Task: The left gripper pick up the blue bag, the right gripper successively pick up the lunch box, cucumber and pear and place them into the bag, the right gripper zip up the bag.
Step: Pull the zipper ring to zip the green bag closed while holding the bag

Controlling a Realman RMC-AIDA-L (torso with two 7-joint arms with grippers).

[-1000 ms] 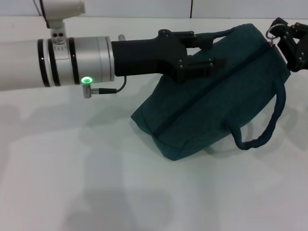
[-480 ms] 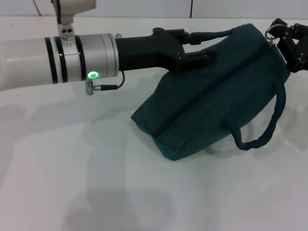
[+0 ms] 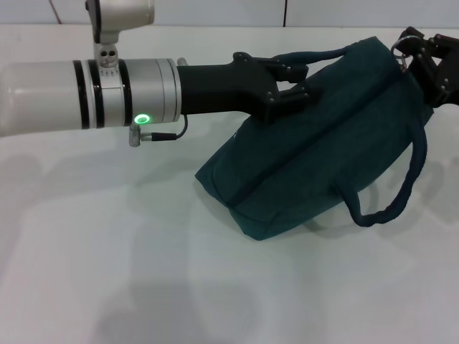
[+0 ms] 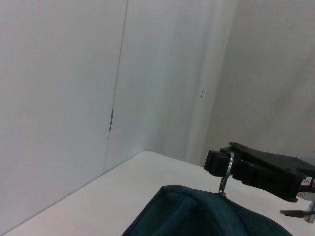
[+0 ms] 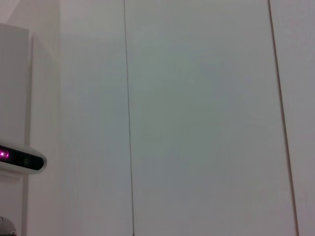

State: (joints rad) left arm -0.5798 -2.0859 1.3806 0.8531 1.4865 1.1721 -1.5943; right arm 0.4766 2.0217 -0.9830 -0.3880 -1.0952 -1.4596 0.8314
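The blue bag point(image 3: 315, 158) lies tilted on the white table point(image 3: 107, 251), its zipper line running closed across the top. My left gripper point(image 3: 307, 81) reaches in from the left and is closing on the bag's upper edge, with the loop handle point(image 3: 323, 51) outside its fingers. The other handle point(image 3: 401, 193) hangs loose at the right. At the bag's far right corner, my right gripper point(image 3: 410, 50) is shut on the silver zipper ring pull point(image 3: 399, 49). The left wrist view shows the bag's top point(image 4: 197, 211), the ring pull point(image 4: 227, 173) and the right gripper point(image 4: 227, 164). Lunch box, cucumber and pear are out of view.
White wall panels point(image 3: 215, 11) stand close behind the table. The right wrist view shows only wall panels point(image 5: 197, 123) and a white device with a pink light point(image 5: 19, 158).
My left arm has slid to the right and its gripper has closed further, so the fingers are closer together at the bag's upper edge. The bag and the right gripper have barely moved.
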